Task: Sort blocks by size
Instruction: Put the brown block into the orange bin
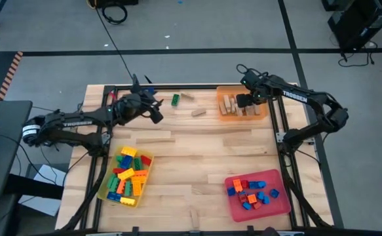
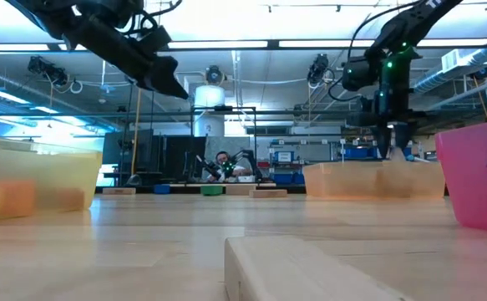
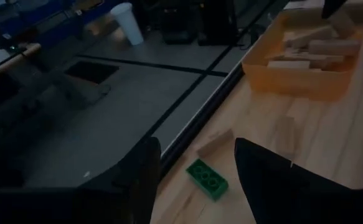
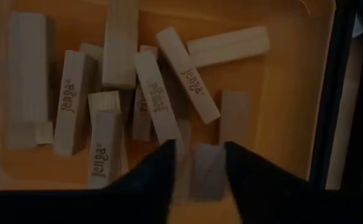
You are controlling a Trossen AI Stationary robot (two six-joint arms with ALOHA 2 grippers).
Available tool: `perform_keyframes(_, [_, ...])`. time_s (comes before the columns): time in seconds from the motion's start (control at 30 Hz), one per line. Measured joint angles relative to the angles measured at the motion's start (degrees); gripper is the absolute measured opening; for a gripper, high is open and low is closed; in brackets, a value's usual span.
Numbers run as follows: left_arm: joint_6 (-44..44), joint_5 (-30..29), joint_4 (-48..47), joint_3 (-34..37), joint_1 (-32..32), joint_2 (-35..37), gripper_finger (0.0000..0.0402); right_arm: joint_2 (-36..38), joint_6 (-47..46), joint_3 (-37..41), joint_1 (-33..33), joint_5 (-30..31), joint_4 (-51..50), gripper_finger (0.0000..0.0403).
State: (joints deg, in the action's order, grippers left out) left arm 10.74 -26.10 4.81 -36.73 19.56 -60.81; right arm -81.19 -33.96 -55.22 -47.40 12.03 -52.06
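A green block (image 3: 207,180) lies flat on the table near its far edge, also seen from above (image 1: 175,99). My left gripper (image 3: 195,148) hovers open just left of the green block (image 1: 158,114), pointing at it without touching it. Two tan wooden blocks (image 1: 187,96) (image 1: 198,113) lie on the table beyond it. My right gripper (image 4: 198,149) points down, fingers apart, over the orange tray (image 1: 225,115), which holds several wooden blocks (image 4: 187,74). One wooden block (image 4: 206,169) shows in the gap between its fingers. My right gripper points down into the orange tray, with a wooden block's end (image 4: 206,180) showing between its fingertips. I cannot tell whether the fingers touch it or whether it lies in the tray below them.
A yellow tray (image 1: 103,190) with several coloured bricks stands at the near left. A pink tray (image 1: 284,204) with small blue, orange and red bricks stands at the near right. A wooden block (image 2: 310,267) lies close to the near edge. The table's middle is bare wood.
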Motion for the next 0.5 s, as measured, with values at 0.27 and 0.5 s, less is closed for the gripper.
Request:
perform_keyframes(0.27, [5.56, -2.87, 0.05, 0.44, 2.68, 0.41, 0.0214, 1.61, -1.91, 0.00, -0.02, 0.09, 0.06, 0.0282])
perform_keyframes(0.5, [9.95, -7.38, -2.17, 0.44, 2.52, 1.00, 0.0214, 7.39, -7.18, 0.00, 1.15, -0.14, 0.83, 0.0287])
